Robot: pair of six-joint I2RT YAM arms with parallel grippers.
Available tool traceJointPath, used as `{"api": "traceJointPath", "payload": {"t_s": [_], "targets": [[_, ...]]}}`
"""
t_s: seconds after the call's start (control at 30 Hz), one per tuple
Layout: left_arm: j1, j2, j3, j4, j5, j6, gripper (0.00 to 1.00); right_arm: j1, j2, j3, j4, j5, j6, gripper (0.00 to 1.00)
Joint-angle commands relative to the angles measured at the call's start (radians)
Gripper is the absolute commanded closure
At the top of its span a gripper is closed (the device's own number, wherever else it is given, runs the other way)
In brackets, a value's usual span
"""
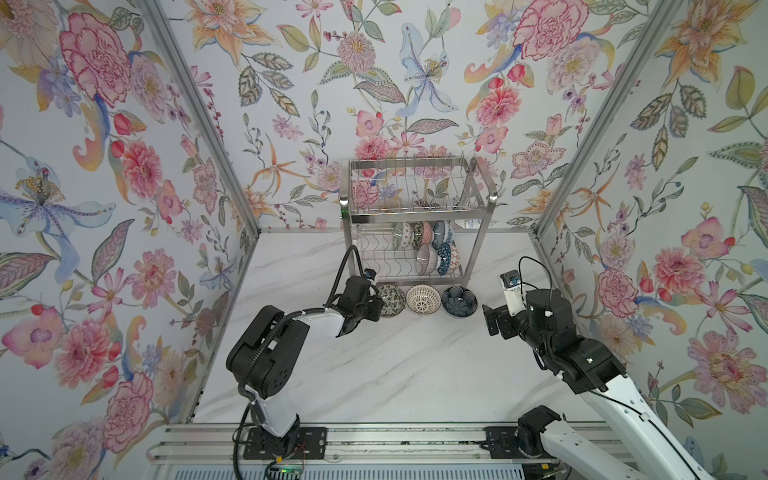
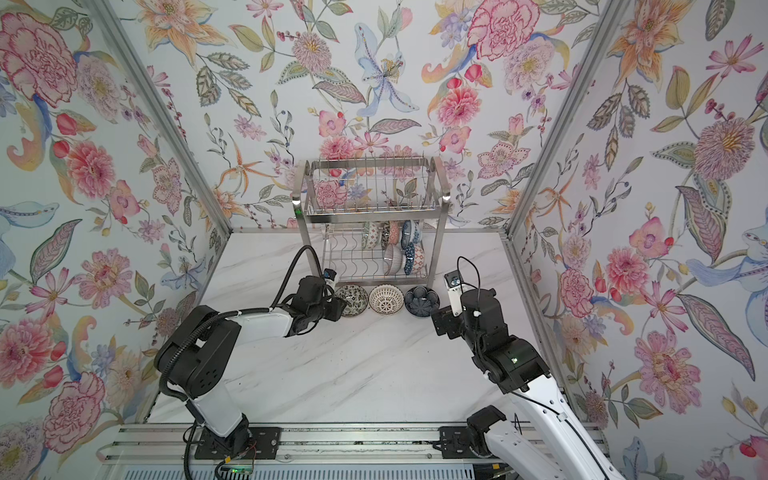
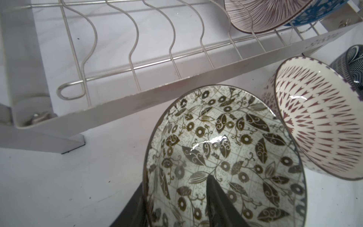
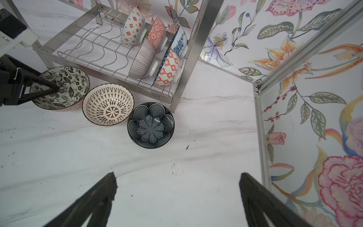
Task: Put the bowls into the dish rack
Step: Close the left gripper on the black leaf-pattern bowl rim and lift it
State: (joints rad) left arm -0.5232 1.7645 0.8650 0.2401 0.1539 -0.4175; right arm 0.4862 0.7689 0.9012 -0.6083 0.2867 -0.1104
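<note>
Top views both show a white marbled table (image 1: 395,374) walled in by flowered panels (image 1: 104,187). At the table's twelve o'clock stands the dish rack (image 1: 415,214), a shiny two-tier steel frame with upright prongs on its upper shelf. On its lower shelf of wavy wires, several bowls (image 1: 430,251) stand on edge, packed toward the three o'clock end.

My two arms reach in from six o'clock. The right gripper (image 4: 176,182) hangs above bare table, at three o'clock of the loose bowls. It touches nothing and its jaws are spread wide.

The left gripper (image 1: 376,306) sits at nine o'clock of the black-and-white floral bowl (image 1: 392,300). My left wrist view shows one finger (image 3: 218,198) inside that bowl and the other outside, with the rim between them. A gap shows between the inner finger and the bowl wall, so the jaws are not yet pinching the rim.

Three loose bowls stand upright in a row on the table, just at six o'clock of the rack's front rail. The floral bowl is at the nine o'clock end. The cream bowl with brown triangles (image 1: 423,298) is just beside it in the middle. The dark blue petal-patterned bowl (image 1: 459,301) is at the three o'clock end, near the rack's front leg.
</note>
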Motion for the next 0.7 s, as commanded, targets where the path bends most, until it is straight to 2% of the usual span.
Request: {"api": "traceJointPath", "payload": {"t_s": [0.0, 0.3, 0.6, 0.67], "targets": [[0.004, 0.025, 0.029, -0.004, 0.025, -0.002, 0.60, -0.006, 0.006, 0.002, 0.013, -0.008, 0.011, 0.01], [0.017, 0.020, 0.042, -0.038, 0.022, 0.000, 0.75, -0.004, 0.006, 0.004, 0.015, -0.006, 0.008, 0.01], [0.050, -0.043, 0.011, -0.071, 0.007, 0.018, 1.00, -0.003, -0.001, 0.004, 0.014, -0.006, 0.008, 0.01], [0.057, -0.064, 0.003, -0.080, 0.002, 0.024, 1.00, -0.001, -0.002, 0.004, 0.014, -0.007, 0.008, 0.01]]}}
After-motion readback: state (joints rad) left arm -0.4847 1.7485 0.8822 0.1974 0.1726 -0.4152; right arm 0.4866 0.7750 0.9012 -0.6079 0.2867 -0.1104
